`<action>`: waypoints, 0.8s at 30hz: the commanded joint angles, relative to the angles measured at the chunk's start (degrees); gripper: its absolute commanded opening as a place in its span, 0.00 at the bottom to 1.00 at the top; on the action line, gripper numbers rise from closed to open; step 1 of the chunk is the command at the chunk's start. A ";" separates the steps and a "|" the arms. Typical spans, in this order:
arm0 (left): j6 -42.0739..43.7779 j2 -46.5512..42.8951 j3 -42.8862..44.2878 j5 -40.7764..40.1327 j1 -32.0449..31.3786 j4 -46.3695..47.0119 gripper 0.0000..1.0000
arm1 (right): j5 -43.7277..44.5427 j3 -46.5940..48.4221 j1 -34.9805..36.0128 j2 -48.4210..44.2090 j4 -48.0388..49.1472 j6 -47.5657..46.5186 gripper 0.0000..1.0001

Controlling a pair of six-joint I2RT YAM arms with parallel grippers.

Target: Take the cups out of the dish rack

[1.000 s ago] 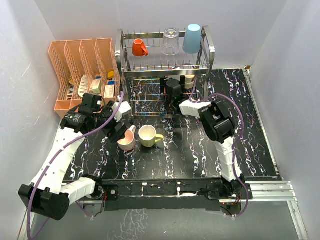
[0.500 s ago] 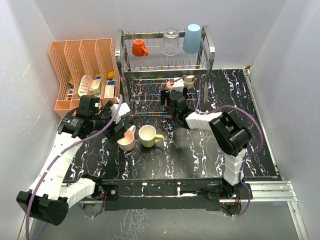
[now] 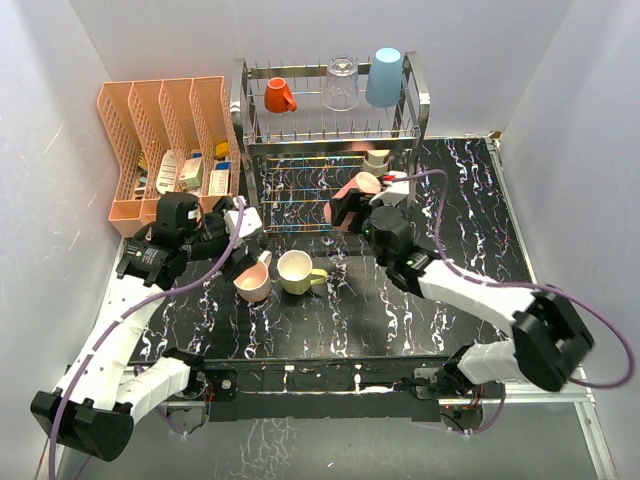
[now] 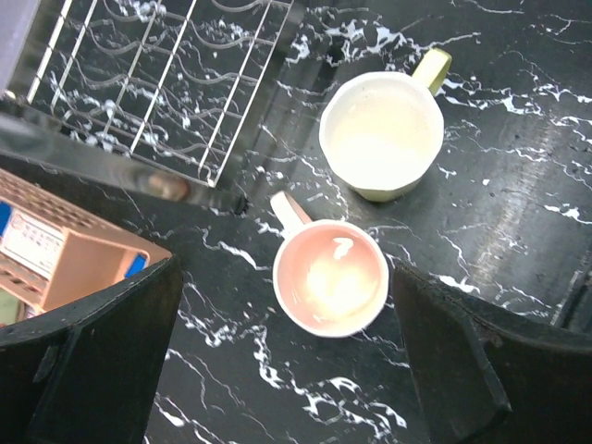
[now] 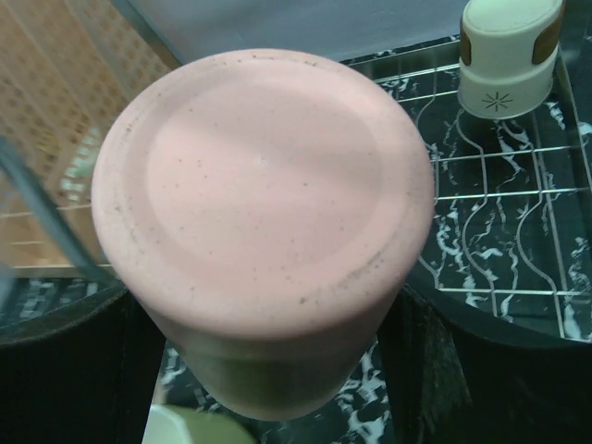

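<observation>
Right tool (image 3: 352,204) is closed around the inverted salmon-red cup (image 5: 264,185), held over the lower tier of the dish rack (image 3: 242,120), while the left tool (image 4: 285,276) is spread wide and empty over the pale pink mug (image 4: 330,282). About a third is judged done: that mug and the yellow mug (image 4: 381,134) are set upright on the counter (image 3: 400,310), whereas the light blue tumbler (image 3: 383,76), clear glass (image 3: 341,83) and small orange mug (image 3: 279,96) on the top tier, and a pale cup (image 5: 507,55) below, are left. White walls (image 3: 560,80) are seen around the black, white-veined counter, a peach file organizer (image 3: 160,130) beside the rack.
</observation>
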 commanded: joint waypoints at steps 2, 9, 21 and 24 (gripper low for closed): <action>3.31 0.72 -1.88 -0.23 -6.54 8.33 0.93 | -6.09 -1.38 0.80 -13.00 -16.80 18.83 0.24; 6.67 3.53 -3.95 -7.90 -21.25 20.82 0.92 | -17.34 -5.25 0.88 -24.78 -24.80 35.84 0.22; 12.75 4.76 -8.38 -7.63 -29.55 36.25 0.84 | -33.75 -12.38 0.75 -30.11 -17.71 57.59 0.20; 11.70 5.81 -8.11 -8.46 -30.64 36.54 0.78 | -37.38 -14.27 0.75 -29.24 -12.65 62.06 0.20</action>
